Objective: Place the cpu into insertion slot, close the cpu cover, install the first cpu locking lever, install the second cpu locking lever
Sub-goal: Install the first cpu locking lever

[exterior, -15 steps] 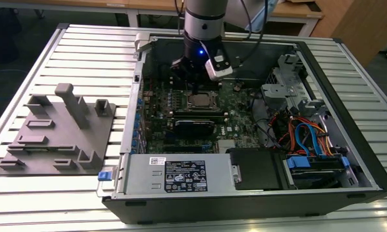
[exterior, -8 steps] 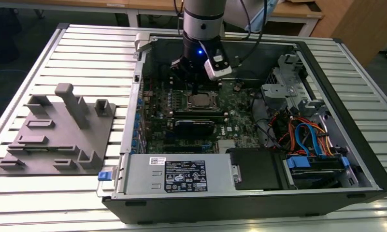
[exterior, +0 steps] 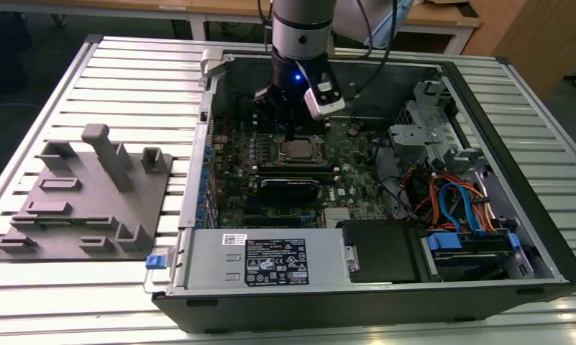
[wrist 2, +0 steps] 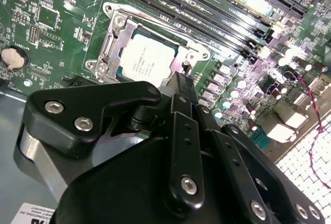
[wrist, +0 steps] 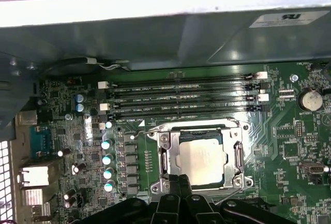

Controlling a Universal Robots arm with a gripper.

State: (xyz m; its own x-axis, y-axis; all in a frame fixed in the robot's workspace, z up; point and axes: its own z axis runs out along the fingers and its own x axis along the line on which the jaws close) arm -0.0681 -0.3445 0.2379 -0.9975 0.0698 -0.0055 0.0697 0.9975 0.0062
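Silver-grey cpu (wrist: 202, 158) lies seated in the slot (wrist: 160, 185) on the green board (wrist: 289, 146), with the cover (wrist: 170, 154) framing it. The gripper (wrist: 178, 178), fingertips pressed together, stands at the slot's edge, just beside the cpu.

One cpu (wrist: 201, 162), one cpu cover (wrist: 166, 157), four memory slots (wrist: 181, 99); one coin battery (wrist: 312, 99)

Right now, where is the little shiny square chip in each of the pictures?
Exterior view: the cpu sits on the green board, just under the arm's end.
First wrist view: the cpu lies framed by the silver cpu cover.
Second wrist view: the cpu lies in the same cpu cover, seen at a slant.
Shared landmark: the long black memory slots run beside it.
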